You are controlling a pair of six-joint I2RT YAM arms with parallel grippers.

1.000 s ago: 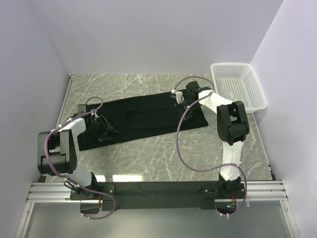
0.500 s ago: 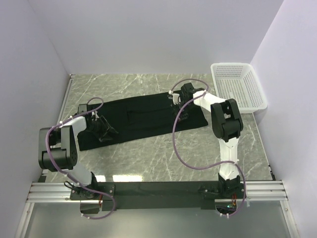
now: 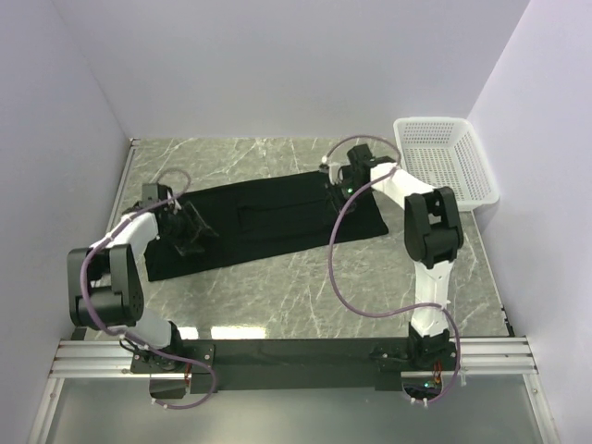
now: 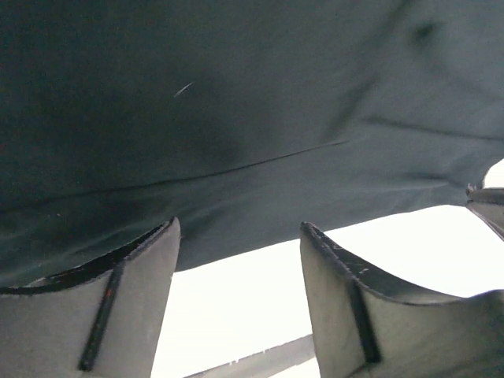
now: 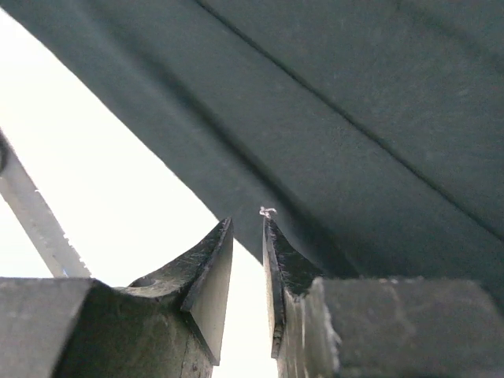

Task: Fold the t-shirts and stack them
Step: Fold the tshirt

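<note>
One black t-shirt (image 3: 264,217) lies on the marble table as a long folded strip running from near left to far right. My left gripper (image 3: 188,228) is over its left end. In the left wrist view its fingers (image 4: 130,303) stand apart with nothing between them, their tips at the cloth's edge (image 4: 236,157). My right gripper (image 3: 349,183) is at the strip's far right end. In the right wrist view its fingers (image 5: 209,276) are almost together with only a thin bright gap. No cloth is between them, and the shirt's edge (image 5: 331,157) lies just beyond the tips. No second t-shirt shows.
A white plastic basket (image 3: 444,162) stands at the table's far right corner, close to the right arm. Pale walls enclose the table on three sides. Purple cables loop from both arms over the near table.
My left gripper has shifted a little away over the shirt's left end. My right gripper swung left half a second ago and is back to the right at the far edge.
</note>
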